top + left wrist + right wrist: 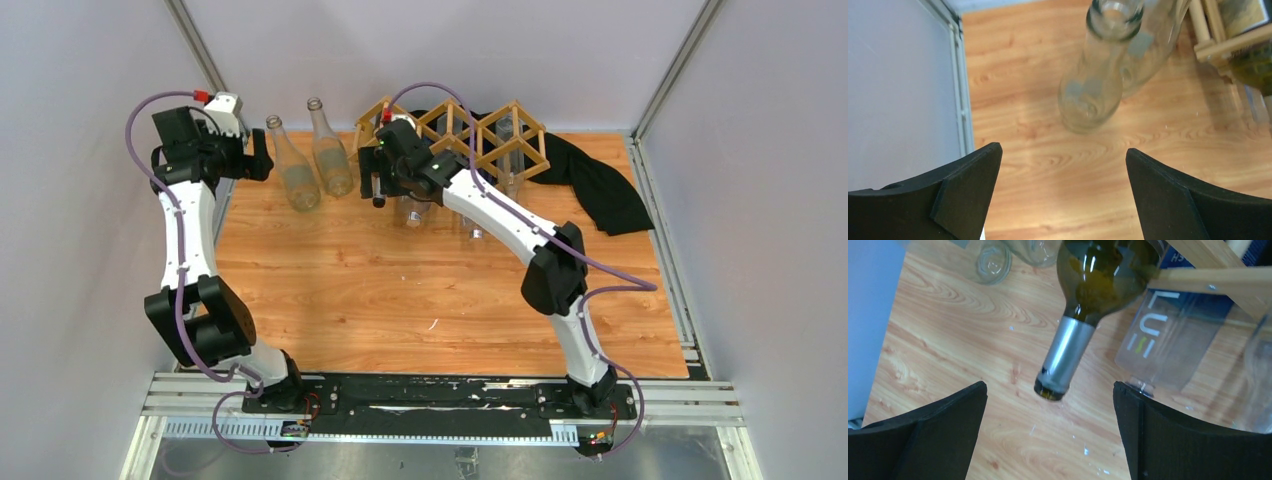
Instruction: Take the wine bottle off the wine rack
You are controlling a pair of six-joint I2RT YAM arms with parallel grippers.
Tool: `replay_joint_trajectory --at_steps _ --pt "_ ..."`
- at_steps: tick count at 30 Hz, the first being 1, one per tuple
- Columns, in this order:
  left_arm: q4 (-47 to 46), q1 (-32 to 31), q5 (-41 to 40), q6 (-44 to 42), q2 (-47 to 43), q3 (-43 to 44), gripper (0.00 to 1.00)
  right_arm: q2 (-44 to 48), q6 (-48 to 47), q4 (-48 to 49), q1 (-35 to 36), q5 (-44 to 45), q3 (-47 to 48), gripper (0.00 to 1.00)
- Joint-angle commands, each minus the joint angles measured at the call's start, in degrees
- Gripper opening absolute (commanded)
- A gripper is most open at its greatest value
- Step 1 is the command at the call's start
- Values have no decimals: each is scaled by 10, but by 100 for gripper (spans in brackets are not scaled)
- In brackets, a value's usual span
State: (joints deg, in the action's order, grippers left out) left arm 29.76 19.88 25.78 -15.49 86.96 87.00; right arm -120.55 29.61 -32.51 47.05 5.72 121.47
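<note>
Wine bottle: dark green glass, silver foil neck, lying in the pale slatted-wood wine rack, neck jutting out.
Right hand: fingers apart, the neck between them, not touching.
Clear bottle alongside: white lettering, possibly "LU".
Left hand: fingers apart, empty, above the wood-grain surface.

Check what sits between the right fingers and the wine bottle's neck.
Nothing. The right wrist view shows the neck of the wine bottle centred ahead of the open right gripper, with table wood on its left and the clear bottle's cap by the right finger tip, touching neither finger.
</note>
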Motion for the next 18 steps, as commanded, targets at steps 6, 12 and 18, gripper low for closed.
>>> replay_joint_trajectory --at_steps 6,12,18 --pt "45 46 11 26 -65 -48 100 -91 47 14 -36 -14 84 90" --pt "52 50 -18 40 -74 -51 100 -114 75 30 -37 -11 80 84" --pt "11 60 -52 62 -98 -82 100 -133 97 42 -37 -2 81 79"
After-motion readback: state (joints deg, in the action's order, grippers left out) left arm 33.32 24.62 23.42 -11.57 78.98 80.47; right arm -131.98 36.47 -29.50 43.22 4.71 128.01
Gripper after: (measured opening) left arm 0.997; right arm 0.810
